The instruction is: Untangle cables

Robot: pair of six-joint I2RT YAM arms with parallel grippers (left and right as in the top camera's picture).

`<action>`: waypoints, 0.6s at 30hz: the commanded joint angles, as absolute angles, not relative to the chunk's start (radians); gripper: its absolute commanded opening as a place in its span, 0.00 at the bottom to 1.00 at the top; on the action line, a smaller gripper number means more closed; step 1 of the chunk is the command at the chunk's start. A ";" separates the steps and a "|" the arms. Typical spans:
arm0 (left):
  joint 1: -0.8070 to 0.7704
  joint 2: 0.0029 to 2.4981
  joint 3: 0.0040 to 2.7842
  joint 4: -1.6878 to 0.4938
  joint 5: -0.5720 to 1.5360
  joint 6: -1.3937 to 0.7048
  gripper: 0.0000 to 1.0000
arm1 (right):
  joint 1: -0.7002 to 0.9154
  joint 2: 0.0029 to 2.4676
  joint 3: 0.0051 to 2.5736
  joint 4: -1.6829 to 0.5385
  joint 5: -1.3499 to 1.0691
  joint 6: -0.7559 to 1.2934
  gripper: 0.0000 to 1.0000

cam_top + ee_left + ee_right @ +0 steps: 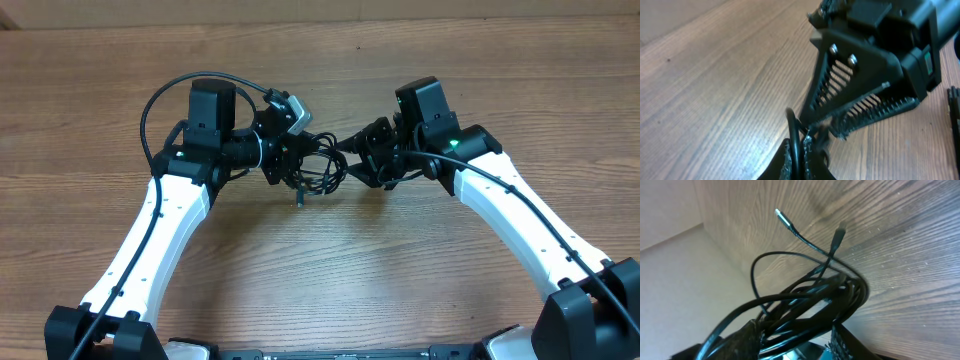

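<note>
Brown wood-grain table (320, 290) fills the overhead view. Both white arms (160, 230) reach from the bottom corners and meet a bit above the centre of frame. Btw. them are the cables (322, 172), a small black tangle of loops, w/ one loose end at its lower side. Left gripper (290, 162) is at the left edge of the tangle and right gripper (362, 155) at the right edge, so the two are very near each other.

In left wrist view, bottom centre, the left fingers (786, 162) are closed fully and pinch one black loop of the cables, which stands up out of the tips. The right gripper comes from upper right of that frame, its ribbed fingers making a narrow V w/ tips just beside the same loop.

In right wrist view the bundle passes btw. the right fingers (747, 337) at bottom of frame. Jaws are partly apart, but whether they press the bundle I cannot tell. Two plug ends (782, 217) stick out toward top centre.
</note>
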State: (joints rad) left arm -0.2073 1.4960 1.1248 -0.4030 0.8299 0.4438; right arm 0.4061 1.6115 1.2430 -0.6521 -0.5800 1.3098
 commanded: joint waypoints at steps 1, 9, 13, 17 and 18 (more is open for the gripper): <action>-0.204 1.484 1.140 -0.351 0.836 0.384 0.04 | 0.420 1.629 1.243 -0.668 -0.593 1.310 0.39; -0.205 1.484 1.140 -0.302 0.839 0.280 0.04 | 0.420 1.649 1.243 -0.665 -0.596 1.309 0.41; -0.205 1.484 1.140 -0.302 0.839 0.264 0.04 | 0.420 1.649 1.243 -0.666 -0.593 1.309 0.43; -0.205 1.484 1.140 -0.302 0.839 0.219 0.04 | 0.420 1.649 1.243 -0.663 -0.593 1.309 0.46; -0.205 1.484 1.140 -0.302 0.839 0.205 0.04 | 0.420 1.649 1.243 -0.661 -0.592 1.309 0.46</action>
State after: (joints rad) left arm -0.2073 1.4960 1.1248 -0.3126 0.8299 0.2703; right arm 0.4084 1.6466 1.2430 -0.6670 -0.5804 1.3090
